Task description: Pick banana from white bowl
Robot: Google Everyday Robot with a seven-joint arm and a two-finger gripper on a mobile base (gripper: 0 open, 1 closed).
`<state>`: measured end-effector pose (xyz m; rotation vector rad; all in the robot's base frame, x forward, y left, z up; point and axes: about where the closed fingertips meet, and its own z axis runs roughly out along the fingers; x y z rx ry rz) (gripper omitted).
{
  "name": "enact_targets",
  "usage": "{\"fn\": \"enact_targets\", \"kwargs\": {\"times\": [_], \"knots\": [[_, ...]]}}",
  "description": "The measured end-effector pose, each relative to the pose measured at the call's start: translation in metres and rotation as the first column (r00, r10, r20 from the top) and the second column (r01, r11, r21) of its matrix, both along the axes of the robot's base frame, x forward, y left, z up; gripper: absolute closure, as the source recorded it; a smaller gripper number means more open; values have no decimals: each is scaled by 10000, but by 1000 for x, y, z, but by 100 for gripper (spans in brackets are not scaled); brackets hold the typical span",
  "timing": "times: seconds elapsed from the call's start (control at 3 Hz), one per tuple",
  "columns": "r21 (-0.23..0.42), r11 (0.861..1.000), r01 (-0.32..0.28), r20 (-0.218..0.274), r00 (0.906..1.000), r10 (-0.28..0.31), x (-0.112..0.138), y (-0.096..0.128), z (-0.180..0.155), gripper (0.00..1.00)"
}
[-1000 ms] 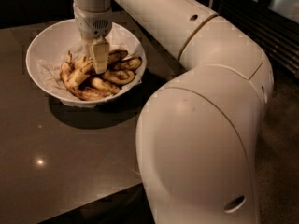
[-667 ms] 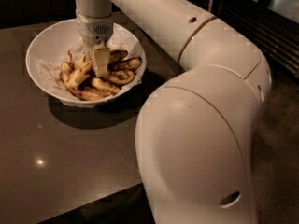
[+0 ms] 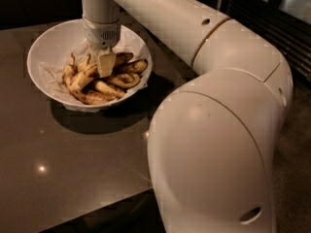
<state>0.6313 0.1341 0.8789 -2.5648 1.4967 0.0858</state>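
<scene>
Dark, glossy table fills the lower left, beside the robot's bulky cream arm. Farther back, at upper left, the hand reaches down among browning fruit in the white bowl, touching the banana. Its grip cannot be told. Nothing is lifted yet; the raise remains.

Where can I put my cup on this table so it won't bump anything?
The best spot is the bare table in front of the white bowl, beside the robot's big arm, out to the near edge. A thin strip on the bowl's far-left side is free too. The bowl is crowded: bananas are piled inside and the gripper is down among them.
</scene>
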Motion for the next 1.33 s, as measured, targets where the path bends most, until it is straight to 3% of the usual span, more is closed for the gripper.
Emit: {"fn": "enact_targets", "kwargs": {"times": [0.33,0.67,1.33], "knots": [[351,9988,351,371,9986,-364,-10,-10,9,100],[758,9938,812,1006,9910,-887,-37,-28,26,100],[1407,9791,1466,2556,9501,-1790,-116,-55,73,100]]}}
